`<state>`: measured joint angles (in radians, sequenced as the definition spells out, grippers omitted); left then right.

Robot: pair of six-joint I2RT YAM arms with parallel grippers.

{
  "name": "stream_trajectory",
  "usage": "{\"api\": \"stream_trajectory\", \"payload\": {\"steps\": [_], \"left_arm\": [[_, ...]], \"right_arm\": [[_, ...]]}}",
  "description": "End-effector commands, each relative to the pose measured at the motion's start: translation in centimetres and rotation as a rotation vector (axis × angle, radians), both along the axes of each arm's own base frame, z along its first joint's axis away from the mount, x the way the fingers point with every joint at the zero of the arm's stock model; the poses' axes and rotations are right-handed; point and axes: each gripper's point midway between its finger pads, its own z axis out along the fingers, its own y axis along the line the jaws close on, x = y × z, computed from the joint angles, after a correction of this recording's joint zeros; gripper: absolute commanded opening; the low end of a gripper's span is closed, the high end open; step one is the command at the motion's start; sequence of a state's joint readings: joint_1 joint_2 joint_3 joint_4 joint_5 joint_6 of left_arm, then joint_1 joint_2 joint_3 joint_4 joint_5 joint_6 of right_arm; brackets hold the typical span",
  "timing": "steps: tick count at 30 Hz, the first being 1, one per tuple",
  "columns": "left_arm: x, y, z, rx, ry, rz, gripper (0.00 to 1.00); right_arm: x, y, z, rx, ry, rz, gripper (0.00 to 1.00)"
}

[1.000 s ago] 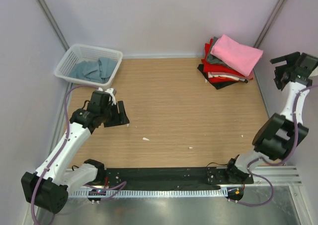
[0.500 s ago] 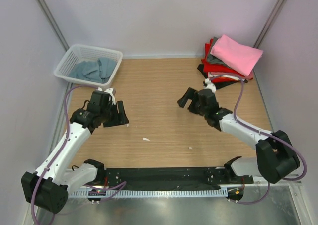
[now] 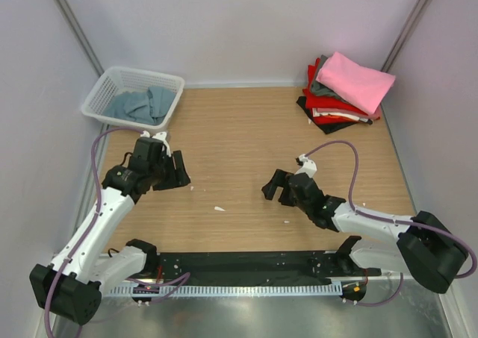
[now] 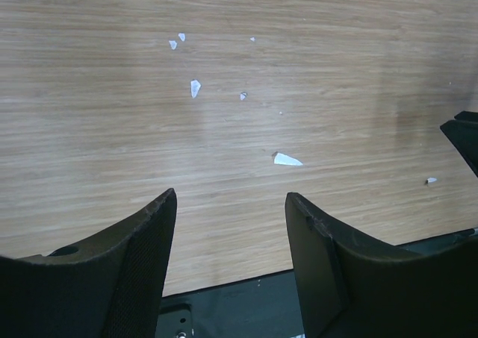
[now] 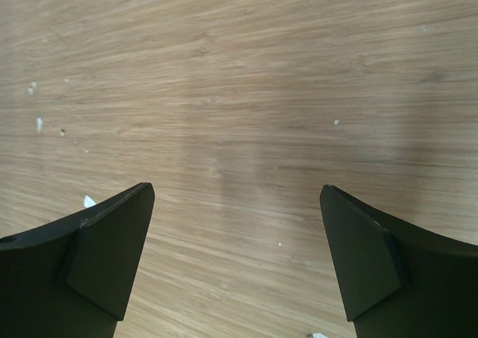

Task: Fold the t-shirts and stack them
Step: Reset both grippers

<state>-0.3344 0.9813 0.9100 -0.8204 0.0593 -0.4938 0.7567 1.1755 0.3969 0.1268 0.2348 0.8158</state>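
A folded pink t-shirt (image 3: 357, 80) lies on top of a stack at the back right, over grey (image 3: 323, 86), red (image 3: 325, 103) and black (image 3: 323, 122) shirts. A grey-blue t-shirt (image 3: 138, 104) lies crumpled in the white basket (image 3: 108, 82) at the back left. My left gripper (image 3: 179, 174) is open and empty over the bare table at the left; its fingers (image 4: 142, 241) frame bare wood. My right gripper (image 3: 272, 189) is open and empty over the table's middle; its fingers (image 5: 112, 241) frame bare wood.
The wooden table (image 3: 246, 136) has small white scraps, one near the front middle (image 3: 219, 208) and several in the left wrist view (image 4: 287, 159). Grey walls close in the back and sides. A black rail (image 3: 246, 263) runs along the near edge.
My right arm has swung from high at the right wall down and left to the table's middle, coming nearer the front. My left gripper has shifted slightly.
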Motion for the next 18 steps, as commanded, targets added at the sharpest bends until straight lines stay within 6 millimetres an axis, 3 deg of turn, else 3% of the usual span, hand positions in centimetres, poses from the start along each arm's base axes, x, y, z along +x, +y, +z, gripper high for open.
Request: {"api": "stream_trajectory", "payload": {"steps": [1, 3, 8, 15, 17, 18], "left_arm": [[0.5, 0.6, 1.3, 0.014, -0.067, 0.034, 0.61], [0.4, 0.7, 1.7, 0.007, -0.079, 0.036, 0.61], [0.4, 2.7, 3.7, 0.058, -0.172, 0.118, 0.61], [-0.1, 7.8, 8.5, 0.129, -0.434, 0.34, 0.68], [0.0, 8.8, 9.8, 0.157, -0.478, 0.373, 0.77], [0.3, 9.6, 11.9, 0.177, -0.528, 0.405, 0.85]], "right_arm": [[1.1, -0.3, 2.6, 0.111, -0.142, -0.071, 1.0], [1.2, 0.4, 3.9, 0.167, -0.197, -0.043, 1.0], [0.6, 0.4, 3.8, 0.192, -0.202, -0.021, 1.0], [-0.1, 0.9, 3.3, 0.21, -0.17, 0.005, 1.0], [-0.2, 0.9, 3.3, 0.212, -0.173, 0.018, 0.99], [-0.2, 1.0, 3.5, 0.217, -0.179, 0.023, 1.0]]}}
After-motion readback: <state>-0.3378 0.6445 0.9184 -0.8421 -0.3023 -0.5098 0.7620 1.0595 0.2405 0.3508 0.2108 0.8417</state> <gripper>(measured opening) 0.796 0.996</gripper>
